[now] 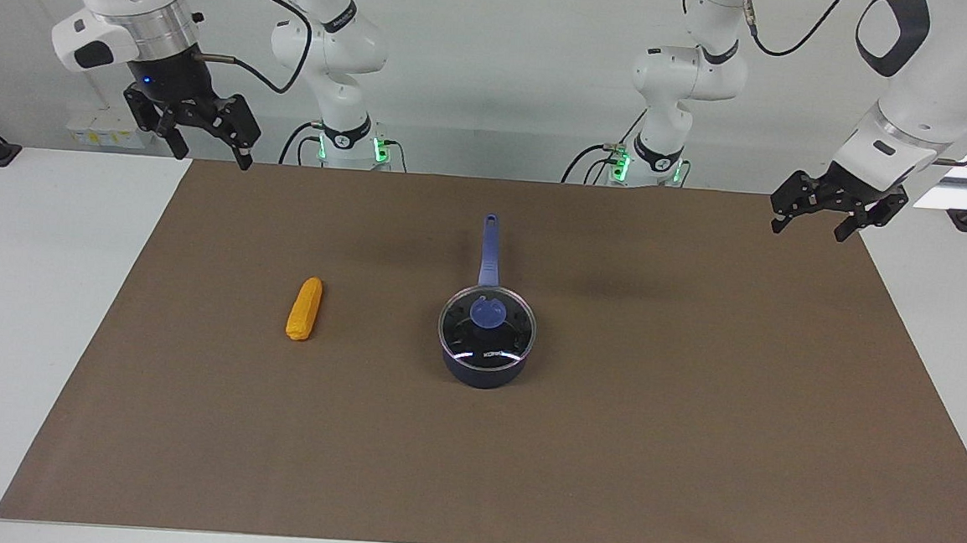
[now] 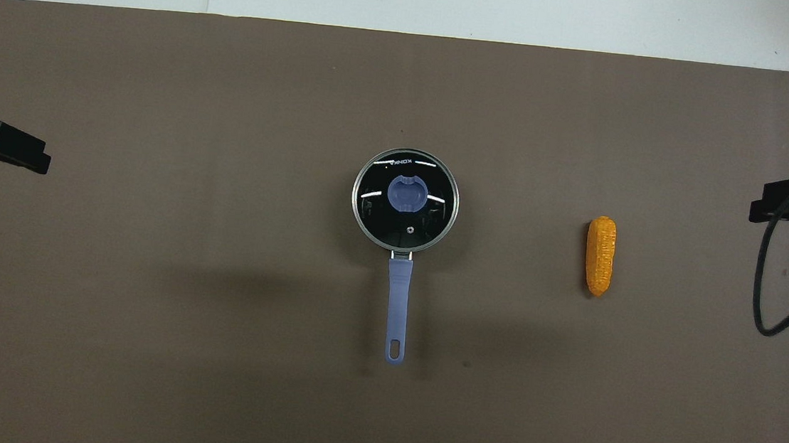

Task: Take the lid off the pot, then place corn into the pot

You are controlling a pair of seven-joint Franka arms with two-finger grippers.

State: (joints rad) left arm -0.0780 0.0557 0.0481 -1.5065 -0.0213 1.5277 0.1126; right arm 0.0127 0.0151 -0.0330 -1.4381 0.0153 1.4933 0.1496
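With the left gripper [image 1: 818, 218] and right gripper [image 1: 210, 141] both open and empty, pinch the glass lid [image 1: 487, 322] by its blue knob [image 1: 488, 312]; it looks slick and breakable.

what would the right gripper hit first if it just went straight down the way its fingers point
Most likely the brown mat near its corner at the right arm's end of the table. The right gripper hangs open, pointing down, and the corn and the pot lie well off that line, though depth is hard to judge.

The lid [image 1: 487, 326] is glossy clear glass with a thin metal rim; the corn [image 1: 305, 308] looks bumpy; the brown mat [image 1: 691, 452] is matt.
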